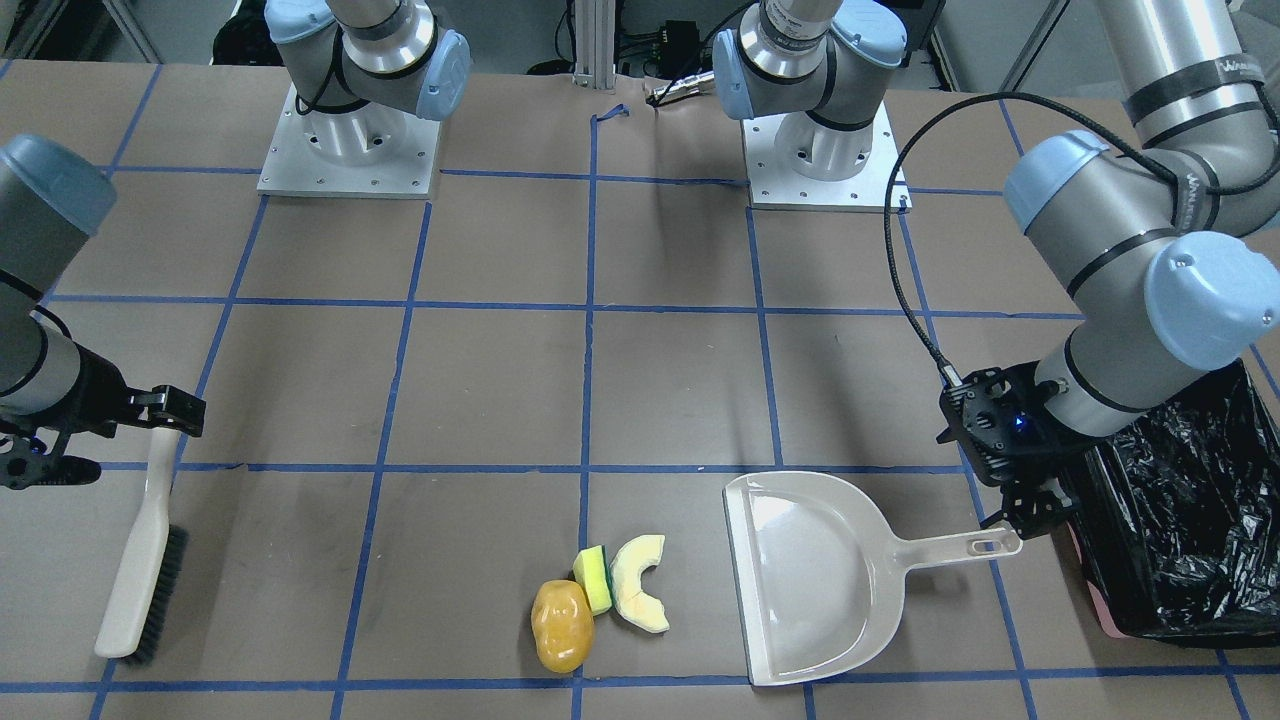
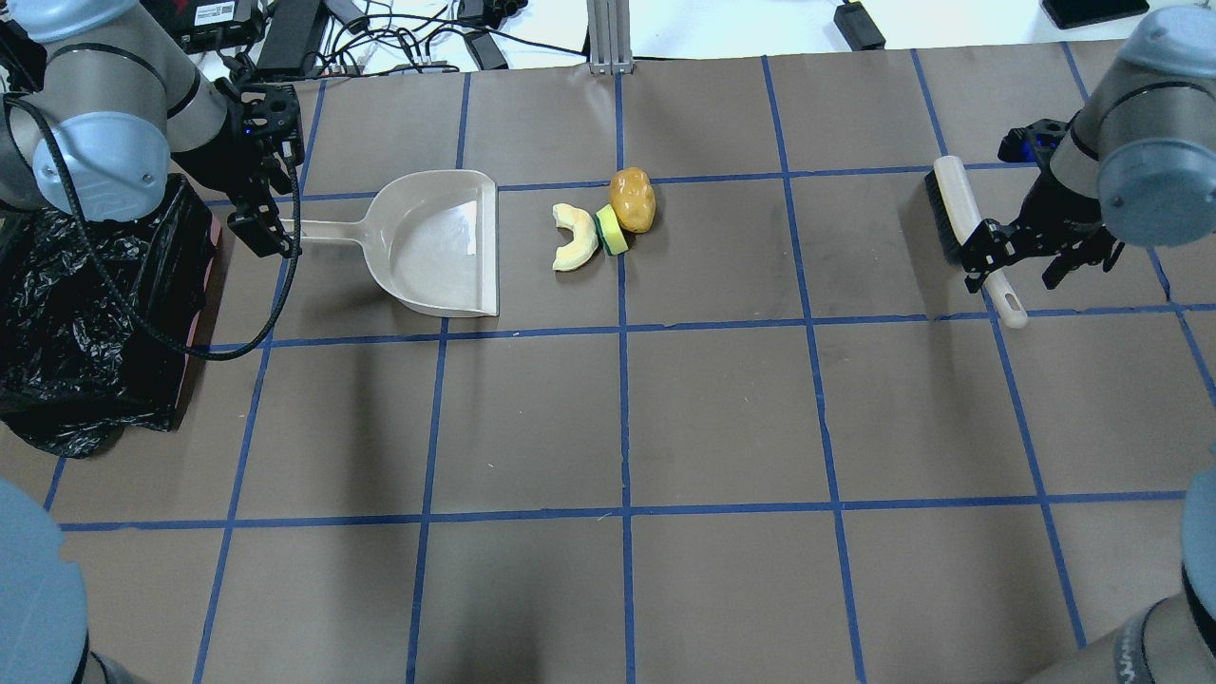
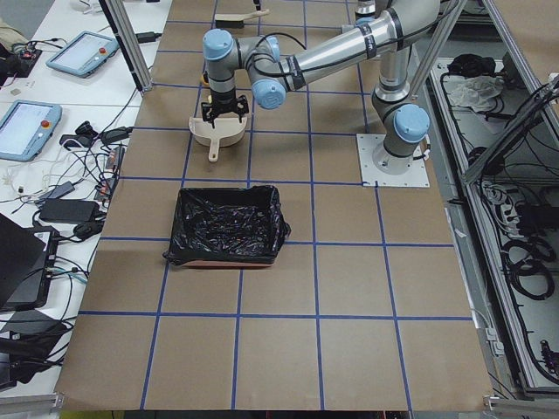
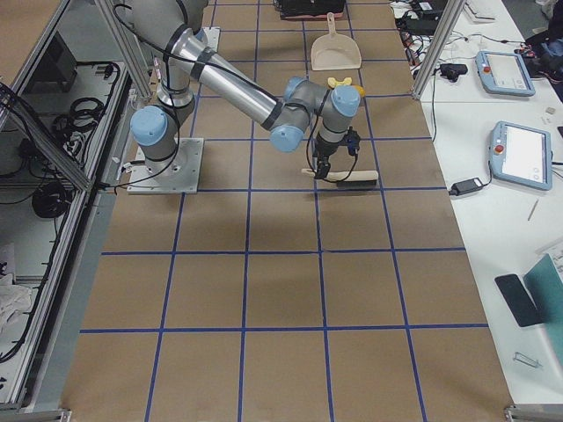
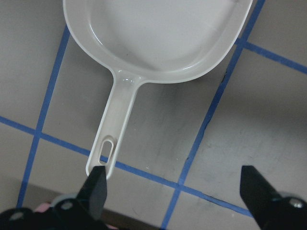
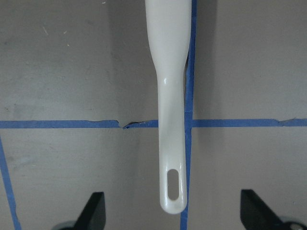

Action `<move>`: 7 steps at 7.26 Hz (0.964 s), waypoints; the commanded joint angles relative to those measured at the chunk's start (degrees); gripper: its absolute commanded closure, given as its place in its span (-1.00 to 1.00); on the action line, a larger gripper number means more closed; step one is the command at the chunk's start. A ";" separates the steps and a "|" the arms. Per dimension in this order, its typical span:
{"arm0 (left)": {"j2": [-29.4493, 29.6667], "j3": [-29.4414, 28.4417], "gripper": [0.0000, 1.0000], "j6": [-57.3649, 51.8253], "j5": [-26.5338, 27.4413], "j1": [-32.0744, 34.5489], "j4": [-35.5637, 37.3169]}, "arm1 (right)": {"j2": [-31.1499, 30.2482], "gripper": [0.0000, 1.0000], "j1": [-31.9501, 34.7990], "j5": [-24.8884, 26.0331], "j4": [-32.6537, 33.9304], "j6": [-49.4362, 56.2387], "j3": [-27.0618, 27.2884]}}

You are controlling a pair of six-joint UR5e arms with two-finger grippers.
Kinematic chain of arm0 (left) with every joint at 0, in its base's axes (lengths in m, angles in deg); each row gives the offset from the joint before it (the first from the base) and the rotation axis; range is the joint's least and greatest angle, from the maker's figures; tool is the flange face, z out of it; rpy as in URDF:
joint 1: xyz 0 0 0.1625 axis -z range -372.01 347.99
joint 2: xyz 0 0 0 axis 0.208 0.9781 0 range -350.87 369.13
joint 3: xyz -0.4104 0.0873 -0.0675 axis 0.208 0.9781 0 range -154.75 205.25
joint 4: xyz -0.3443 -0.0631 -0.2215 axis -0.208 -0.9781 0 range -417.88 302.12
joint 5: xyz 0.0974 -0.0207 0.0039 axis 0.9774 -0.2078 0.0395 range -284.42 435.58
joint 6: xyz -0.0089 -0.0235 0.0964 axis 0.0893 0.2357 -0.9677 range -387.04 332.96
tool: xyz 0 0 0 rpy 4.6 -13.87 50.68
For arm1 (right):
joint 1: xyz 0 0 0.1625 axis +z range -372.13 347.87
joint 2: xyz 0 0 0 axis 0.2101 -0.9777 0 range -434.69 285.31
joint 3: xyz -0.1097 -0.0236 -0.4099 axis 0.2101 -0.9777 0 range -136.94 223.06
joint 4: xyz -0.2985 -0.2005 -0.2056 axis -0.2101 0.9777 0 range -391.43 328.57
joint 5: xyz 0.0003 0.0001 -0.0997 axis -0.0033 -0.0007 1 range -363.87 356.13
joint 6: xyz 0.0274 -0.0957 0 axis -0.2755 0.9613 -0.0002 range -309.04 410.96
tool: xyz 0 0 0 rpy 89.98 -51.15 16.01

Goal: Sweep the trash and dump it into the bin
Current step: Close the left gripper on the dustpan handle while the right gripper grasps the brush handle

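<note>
The trash lies together on the table: a yellow-brown potato (image 1: 560,625) (image 2: 632,199), a yellow-green wedge (image 1: 593,578) (image 2: 611,231) and a cream curved slice (image 1: 640,585) (image 2: 575,237). The cream dustpan (image 1: 820,580) (image 2: 437,242) (image 5: 158,33) lies flat beside them. My left gripper (image 2: 269,228) (image 5: 175,191) is open over the end of the dustpan handle (image 5: 103,158). The black-lined bin (image 2: 85,313) (image 1: 1190,520) stands just beyond that arm. My right gripper (image 2: 1021,266) (image 6: 175,211) is open above the handle of a brush (image 2: 959,218) (image 6: 170,72) lying on the table.
Blue tape lines grid the brown table. The brush (image 1: 145,570) lies far from the trash, across the table from the dustpan. The two arm bases (image 1: 345,150) (image 1: 820,150) stand at the robot's side. Cables and tablets lie beyond the table edge (image 3: 52,209).
</note>
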 commanded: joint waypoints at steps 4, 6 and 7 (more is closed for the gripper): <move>6.55 -2.90 -0.82 -7.51 -0.42 -2.00 4.17 | 1.20 -0.68 -0.98 -0.16 2.71 -0.05 1.05; 7.86 -2.82 -0.77 -7.68 -0.34 -2.00 4.46 | 1.64 -0.34 -0.98 -0.94 2.71 -0.31 0.79; 8.57 -2.82 -0.76 -7.60 -0.34 -1.91 4.89 | 2.34 -0.33 -0.98 -1.12 2.79 -0.32 0.70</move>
